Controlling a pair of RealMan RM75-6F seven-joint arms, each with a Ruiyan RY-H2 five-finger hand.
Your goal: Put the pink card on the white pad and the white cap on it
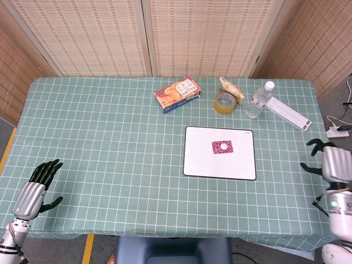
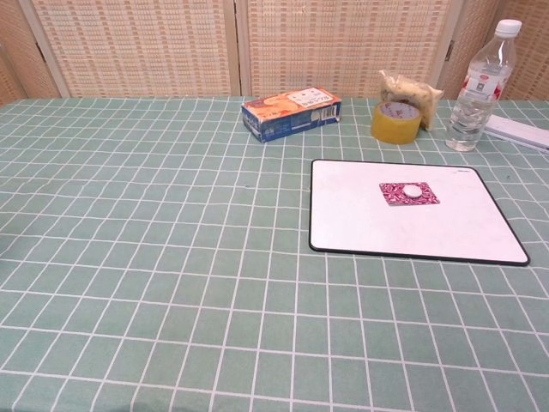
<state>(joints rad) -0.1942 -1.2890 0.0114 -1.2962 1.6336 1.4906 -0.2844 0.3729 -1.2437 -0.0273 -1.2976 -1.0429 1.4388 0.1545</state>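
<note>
The pink card (image 1: 221, 147) (image 2: 409, 193) lies flat on the white pad (image 1: 204, 162) (image 2: 360, 219), right of the pad's middle. The small white cap (image 1: 224, 146) (image 2: 413, 190) sits on top of the card. My right hand (image 1: 331, 163) hangs over the table's right edge in the head view, fingers apart, holding nothing. At the front left corner of the table my left hand (image 1: 34, 191) is spread and empty. The chest view shows neither hand.
Behind the pad stand an orange snack box (image 1: 177, 94) (image 2: 291, 112), a yellow tape roll (image 1: 225, 102) (image 2: 396, 122), a wrapped bag (image 1: 231, 87) (image 2: 410, 88) and a water bottle (image 1: 259, 100) (image 2: 481, 86). A flat white box (image 1: 288, 114) lies at the far right.
</note>
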